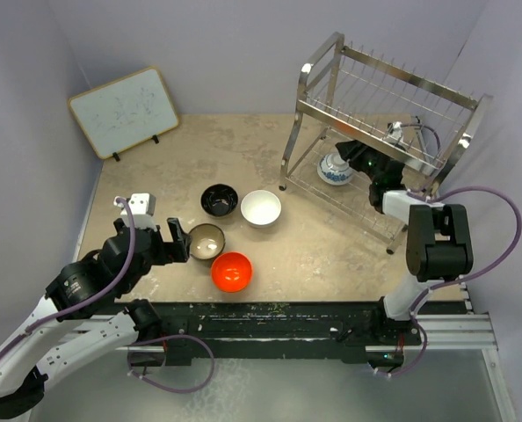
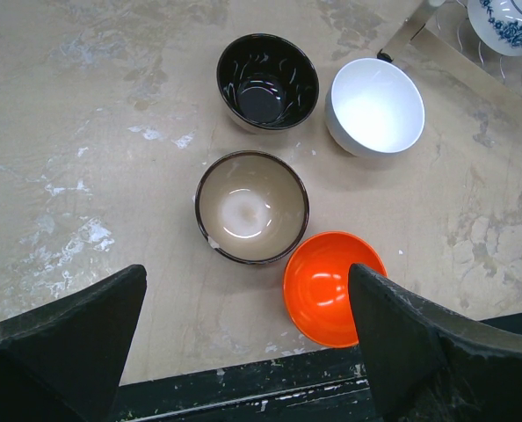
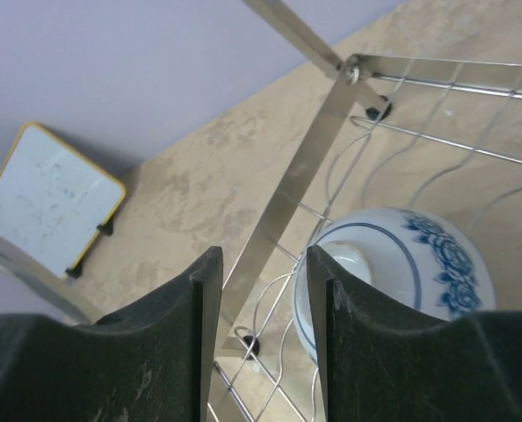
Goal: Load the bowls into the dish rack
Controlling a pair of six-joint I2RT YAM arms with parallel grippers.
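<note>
The silver wire dish rack [image 1: 393,105] stands at the back right. The blue-and-white bowl [image 1: 334,167] rests on its lower tier, tilted with its foot toward the right wrist camera [image 3: 419,264]. My right gripper [image 1: 352,158] reaches into the lower tier, open, with nothing between its fingers [image 3: 263,259]; its right finger is just beside the bowl. On the table sit the black bowl [image 1: 219,200], white bowl [image 1: 261,208], tan-brown bowl [image 1: 206,241] and orange-red bowl [image 1: 231,272]. My left gripper [image 1: 180,241] is open and empty [image 2: 248,272], above the table just left of the tan bowl [image 2: 252,207].
A wood-framed whiteboard [image 1: 122,112] leans at the back left. The rack's upright post [image 3: 305,176] stands just left of the right gripper. The black base rail [image 1: 270,321] runs along the table's near edge, close to the orange-red bowl [image 2: 331,286].
</note>
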